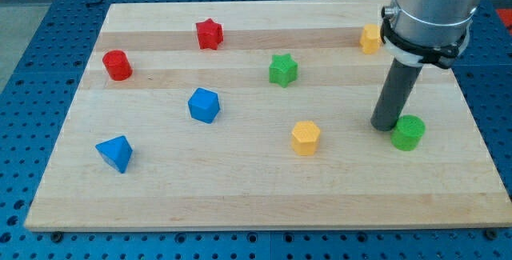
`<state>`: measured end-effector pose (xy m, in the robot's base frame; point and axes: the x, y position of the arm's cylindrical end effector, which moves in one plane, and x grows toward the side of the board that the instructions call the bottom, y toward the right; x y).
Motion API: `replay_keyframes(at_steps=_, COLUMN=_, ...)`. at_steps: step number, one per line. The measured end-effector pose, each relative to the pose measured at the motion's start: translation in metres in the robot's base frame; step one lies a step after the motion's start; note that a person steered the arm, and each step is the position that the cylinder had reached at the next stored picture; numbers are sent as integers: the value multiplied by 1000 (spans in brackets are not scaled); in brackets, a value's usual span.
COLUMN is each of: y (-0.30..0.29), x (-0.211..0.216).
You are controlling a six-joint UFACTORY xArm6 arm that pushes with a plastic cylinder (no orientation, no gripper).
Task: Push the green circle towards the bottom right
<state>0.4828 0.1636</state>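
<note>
Camera view shows my tip [385, 126], the end effector, a bare rod holding nothing, touching the green circle's [408, 133] upper-left side, ready to push it down-right across the counter [240, 188].

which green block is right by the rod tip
The green circle, at the view's right near the board's edge; my tip sits just to its left. The green star lies farther up and left.

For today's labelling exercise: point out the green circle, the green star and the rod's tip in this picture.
green circle [409, 133], camera view, middle of its top face.
green star [282, 70], camera view, centre of its top.
my tip [386, 126], camera view, rod's very end, just left of the green circle.
</note>
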Motion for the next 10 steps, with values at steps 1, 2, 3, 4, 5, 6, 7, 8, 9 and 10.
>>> replay_keyframes(at_steps=1, y=5, x=-16)
replay_keyframes(at_steps=2, y=27, x=-17)
replay_keyframes(at_steps=3, y=38, x=23)
replay_keyframes(at_steps=4, y=37, x=41)
replay_keyframes(at_steps=5, y=35, x=41)
replay_keyframes(at_steps=6, y=-1, x=34)
replay_keyframes(at_steps=7, y=-35, x=43)
replay_keyframes(at_steps=8, y=-32, x=56)
replay_keyframes(at_steps=9, y=-8, x=52)
replay_keyframes(at_steps=10, y=32, x=43)
